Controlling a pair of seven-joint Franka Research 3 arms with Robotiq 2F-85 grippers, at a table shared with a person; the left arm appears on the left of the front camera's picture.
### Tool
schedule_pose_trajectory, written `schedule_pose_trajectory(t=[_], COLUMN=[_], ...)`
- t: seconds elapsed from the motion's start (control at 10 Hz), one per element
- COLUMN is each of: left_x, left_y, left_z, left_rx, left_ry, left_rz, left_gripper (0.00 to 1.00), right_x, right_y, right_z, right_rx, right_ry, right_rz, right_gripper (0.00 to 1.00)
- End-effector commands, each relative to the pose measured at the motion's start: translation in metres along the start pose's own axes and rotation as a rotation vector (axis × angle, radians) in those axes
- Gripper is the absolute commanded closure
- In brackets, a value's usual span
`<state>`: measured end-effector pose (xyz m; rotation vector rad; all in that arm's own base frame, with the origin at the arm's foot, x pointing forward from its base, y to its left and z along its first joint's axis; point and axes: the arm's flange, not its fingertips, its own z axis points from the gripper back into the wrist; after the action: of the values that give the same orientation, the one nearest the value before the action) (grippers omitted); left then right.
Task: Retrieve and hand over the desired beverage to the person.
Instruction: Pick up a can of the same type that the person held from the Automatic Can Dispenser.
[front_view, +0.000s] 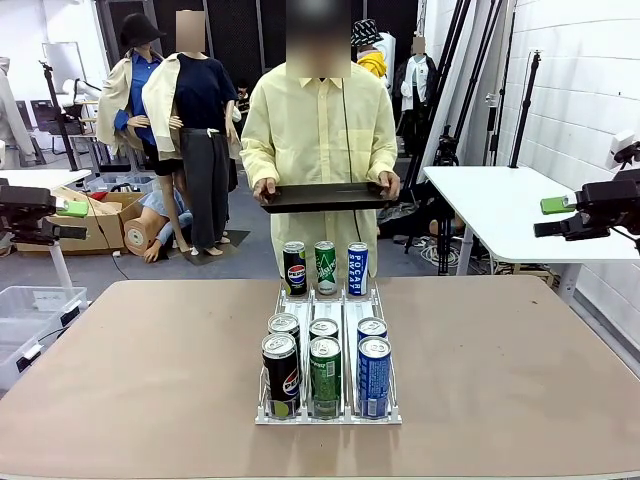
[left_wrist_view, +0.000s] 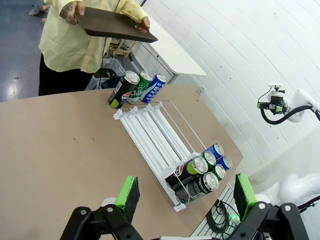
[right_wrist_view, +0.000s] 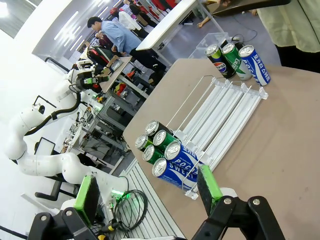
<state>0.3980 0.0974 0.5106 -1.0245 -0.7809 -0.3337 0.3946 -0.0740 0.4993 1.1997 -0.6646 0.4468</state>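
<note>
we see the table (front_view: 120, 380), with the person (front_view: 320, 130) at its far edge holding a dark tray (front_view: 325, 195) in both hands. the rack (front_view: 341, 300) sits mid-table, with six near cans (front_view: 325, 365) at our end and three far cans (front_view: 326, 268) at its far end. the left gripper (left_wrist_view: 186, 192) and right gripper (right_wrist_view: 147, 192) hang off to the sides, fingers spread, empty. we judge retrieval is not yet begun. next we need to know which drink is wanted, then reach for it.

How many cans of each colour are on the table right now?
Black Pepsi cans: 3
Green cans: 3
Blue Pocari Sweat cans: 3
Total: 9
</note>
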Motion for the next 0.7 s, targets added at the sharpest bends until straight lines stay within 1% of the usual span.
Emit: schedule_pose_trajectory(t=[0.0, 0.6], left_x=[-0.0003, -0.0003], left_y=[-0.0007, -0.0007], left_z=[0.0024, 0.0024], left_rx=[-0.011, -0.011], left_ry=[-0.004, -0.004], left_rz=[0.011, 0.011], left_gripper=[0.00, 0.00], right_x=[0.0008, 0.0008], right_y=[0.0003, 0.0003], right_z=[-0.0001, -0.0001], right_rx=[0.009, 0.009], right_ry=[-0.010, -0.010], right_rz=[-0.006, -0.006], right_gripper=[0.00, 0.00])
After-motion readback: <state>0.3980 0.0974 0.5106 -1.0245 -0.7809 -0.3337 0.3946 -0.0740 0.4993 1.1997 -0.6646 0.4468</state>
